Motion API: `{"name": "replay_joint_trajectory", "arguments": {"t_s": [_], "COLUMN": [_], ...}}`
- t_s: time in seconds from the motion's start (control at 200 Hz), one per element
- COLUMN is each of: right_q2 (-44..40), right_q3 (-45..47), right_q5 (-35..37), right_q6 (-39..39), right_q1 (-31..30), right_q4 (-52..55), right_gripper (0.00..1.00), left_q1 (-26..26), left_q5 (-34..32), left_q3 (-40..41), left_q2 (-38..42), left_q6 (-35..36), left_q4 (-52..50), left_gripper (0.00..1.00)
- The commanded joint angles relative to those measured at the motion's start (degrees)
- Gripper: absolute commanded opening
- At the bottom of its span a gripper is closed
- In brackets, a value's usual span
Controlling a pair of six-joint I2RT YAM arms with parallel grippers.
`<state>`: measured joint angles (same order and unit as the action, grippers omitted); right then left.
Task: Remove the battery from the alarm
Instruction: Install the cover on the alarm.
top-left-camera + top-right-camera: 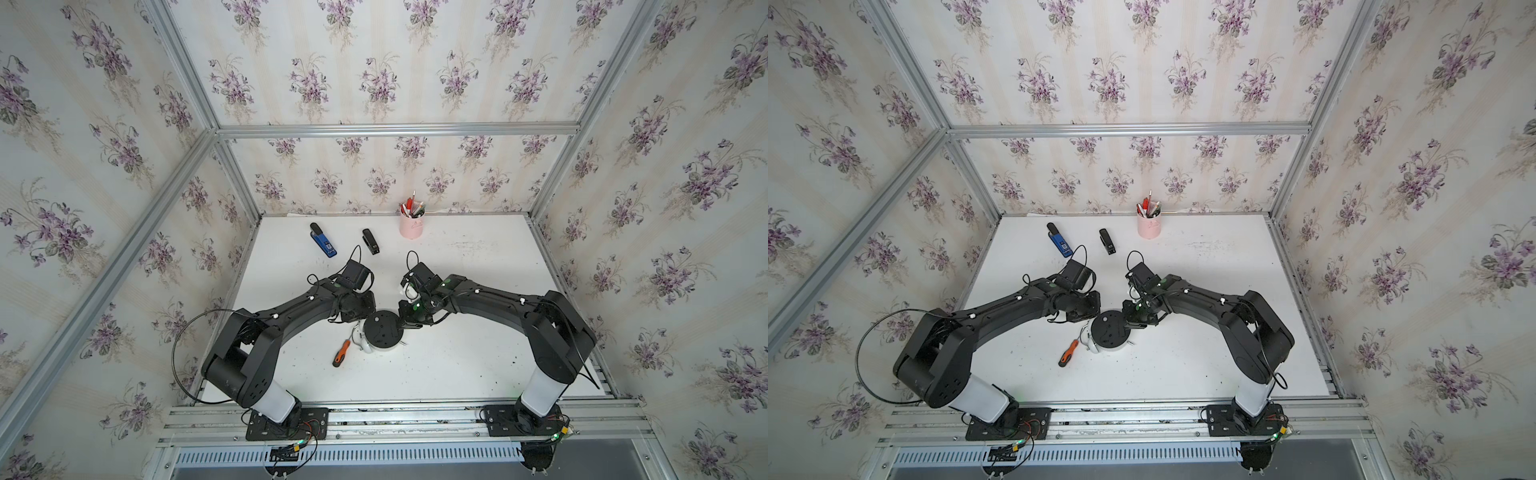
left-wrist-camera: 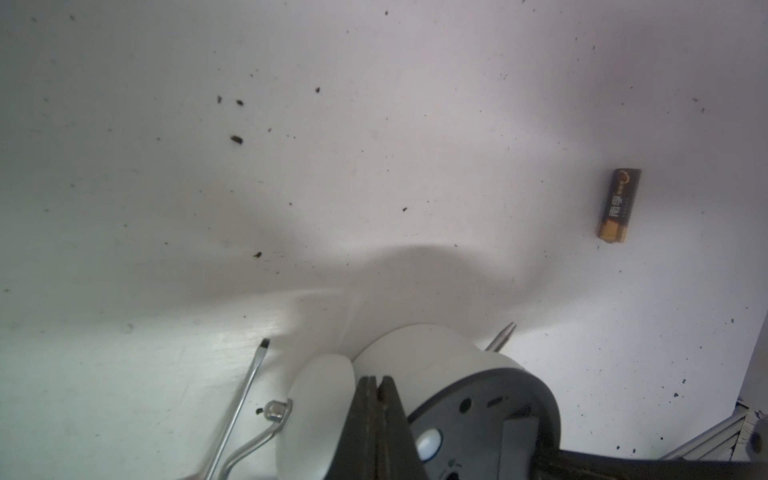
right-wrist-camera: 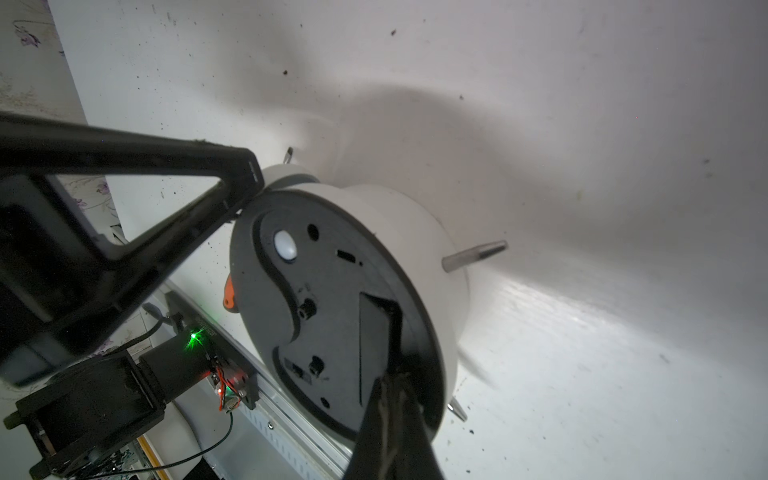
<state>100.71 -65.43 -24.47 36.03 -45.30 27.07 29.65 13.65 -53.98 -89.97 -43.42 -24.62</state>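
The alarm (image 1: 382,330) (image 1: 1111,330) lies face down on the white table, its round black back up. A rectangular recess (image 3: 376,332) in that back is open and dark. The battery (image 2: 619,205), black with a gold end, lies alone on the table, apart from the alarm; I cannot make it out in the top views. My left gripper (image 2: 377,380) (image 1: 365,321) is shut and empty, its tips resting against the alarm between a white bell and the body. My right gripper (image 3: 392,384) (image 1: 401,322) is shut, with its tips at the edge of the recess.
An orange-and-black screwdriver (image 1: 341,352) (image 1: 1068,352) lies just front-left of the alarm, its shaft (image 2: 245,395) beside the bell. At the back stand a pink pen cup (image 1: 411,227), a black stapler (image 1: 370,241) and a blue device (image 1: 323,241).
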Motion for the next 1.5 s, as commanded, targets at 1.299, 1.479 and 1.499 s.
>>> {"name": "replay_joint_trajectory", "arguments": {"t_s": [1.299,1.479,1.499], "right_q2": [-4.08,-1.78,-1.67], "right_q3": [-3.83,-2.89,-2.76], "right_q5": [3.38,3.33,3.21], "right_q6": [-5.36,-4.81,-4.69], "right_q1": [0.96,0.48,0.59], "right_q4": [4.74,3.78,3.41], "right_gripper": [0.00,0.00,0.00], "left_q1": [0.13,0.15,0.12], "left_q5": [0.58,0.49,0.36], "left_q3": [-0.08,-0.06,-0.08], "left_q2": [0.85,0.98,0.93], "left_q6": [0.35,0.32,0.33], "left_q4": [-1.13,-1.21,-1.21], "left_gripper": [0.06,0.07,0.06]}}
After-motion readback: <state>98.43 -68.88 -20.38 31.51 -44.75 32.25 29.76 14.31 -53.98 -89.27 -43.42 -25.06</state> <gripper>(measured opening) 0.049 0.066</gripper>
